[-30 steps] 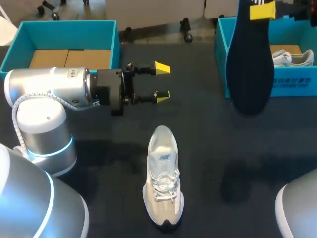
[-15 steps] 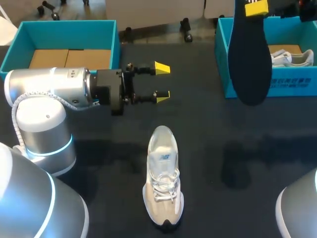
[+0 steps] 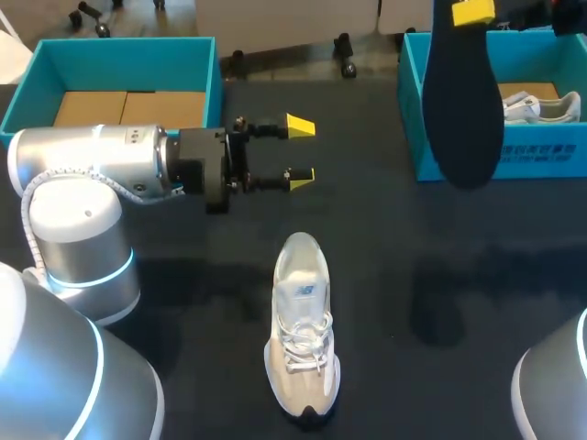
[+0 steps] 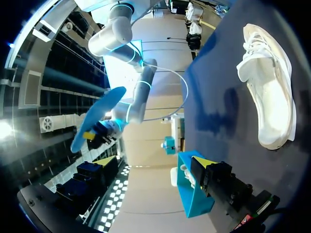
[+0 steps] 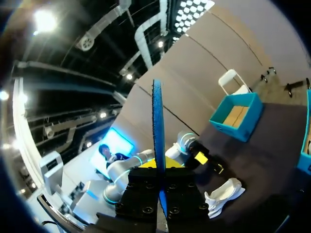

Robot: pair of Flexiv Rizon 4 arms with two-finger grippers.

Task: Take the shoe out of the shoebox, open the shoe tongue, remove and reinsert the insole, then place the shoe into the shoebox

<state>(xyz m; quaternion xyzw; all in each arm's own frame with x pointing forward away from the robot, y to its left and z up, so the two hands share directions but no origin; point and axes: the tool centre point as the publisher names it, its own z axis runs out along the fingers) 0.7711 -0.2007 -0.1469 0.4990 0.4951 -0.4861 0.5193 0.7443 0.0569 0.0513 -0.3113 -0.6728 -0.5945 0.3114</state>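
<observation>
Head view: my left gripper point(image 3: 299, 151), centre-left of the frame, fingers spread and holding nothing, pointing toward the right side above the dark surface point(image 3: 385, 275). White shoe point(image 3: 303, 330), lower centre, upright on its sole on the surface, heel toward my left gripper and apart from it. Dark insole point(image 3: 463, 101), upper right, hanging lengthwise in the air, its top end clamped in my right gripper point(image 3: 474, 12) at the top edge of the frame. Right shoebox point(image 3: 500, 154), teal, upper right, behind the insole, with a second shoe point(image 3: 543, 105) inside. Left shoebox point(image 3: 119, 50), teal, upper left, brown card showing inside. Left wrist view: shoe point(image 4: 269, 92) on the surface off to one side of my left gripper; insole point(image 4: 97, 119) well beyond, raised in the air. Right wrist view: insole point(image 5: 158, 131) seen edge-on, rising from between my right gripper's closed fingers; shoe point(image 5: 223, 196) on the surface beyond, with the left shoebox point(image 5: 238, 116) farther off.
</observation>
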